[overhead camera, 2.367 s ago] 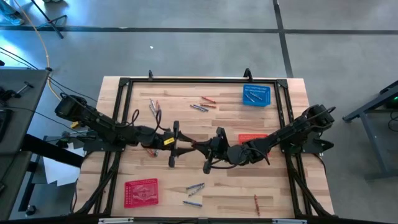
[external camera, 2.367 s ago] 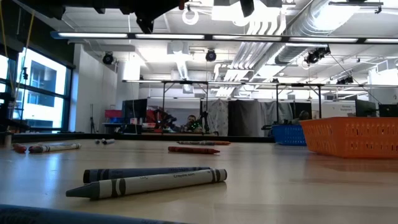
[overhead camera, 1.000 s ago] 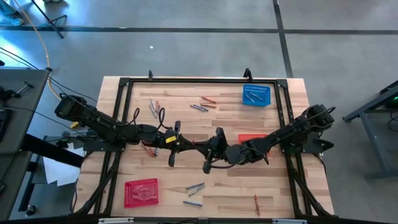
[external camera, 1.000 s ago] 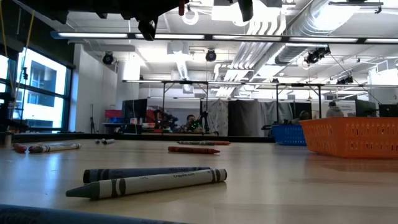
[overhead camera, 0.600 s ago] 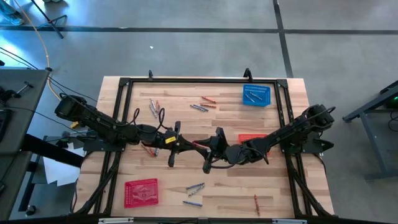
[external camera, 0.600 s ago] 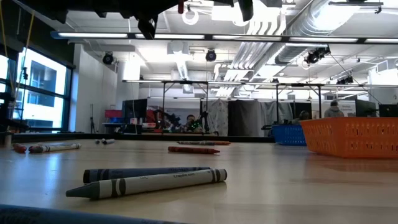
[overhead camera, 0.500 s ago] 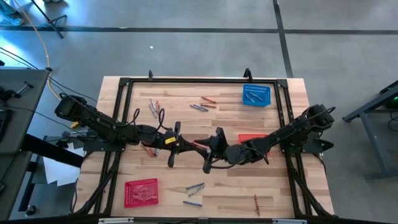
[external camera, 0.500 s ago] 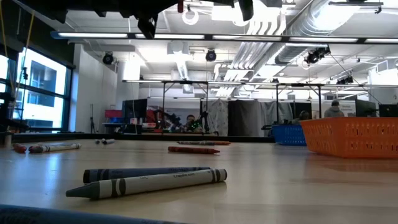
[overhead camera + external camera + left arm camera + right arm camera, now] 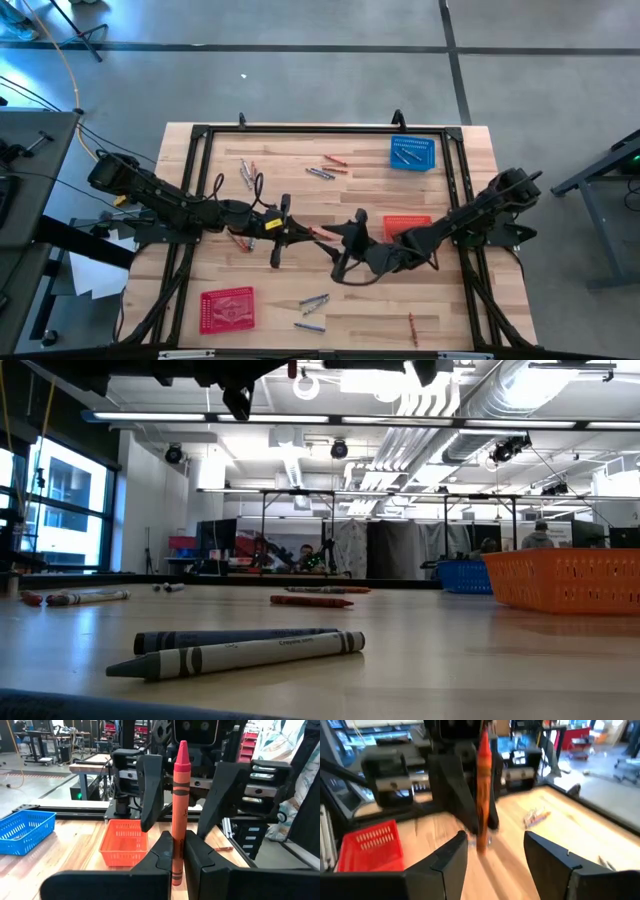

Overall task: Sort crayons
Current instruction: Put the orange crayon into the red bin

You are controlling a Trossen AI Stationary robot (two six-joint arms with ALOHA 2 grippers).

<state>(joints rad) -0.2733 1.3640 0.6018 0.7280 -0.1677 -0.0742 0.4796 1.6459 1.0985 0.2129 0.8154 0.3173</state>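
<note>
Crayons (image 9: pixel 235 650) lie nearest us in the low view, two grey-blue sticks side by side on the surface (image 9: pixel 450 650); the front one bears small lettering we cannot read with certainty. Farther back we see a red crayon (image 9: pixel 311 601) and, to its right, an orange basket (image 9: pixel 565 582) and a blue basket (image 9: pixel 460 576). From above, more loose crayons (image 9: pixel 313 302) lie beside a red basket (image 9: pixel 228 308) at the near edge. At mid-surface our left hand (image 9: pixel 300 233) is clenched on a red crayon held upright (image 9: pixel 178 810) between its fingers (image 9: pixel 162 852). Our right hand (image 9: pixel 340 245) faces it with fingers spread wide, released, just beside that crayon without touching it.
</note>
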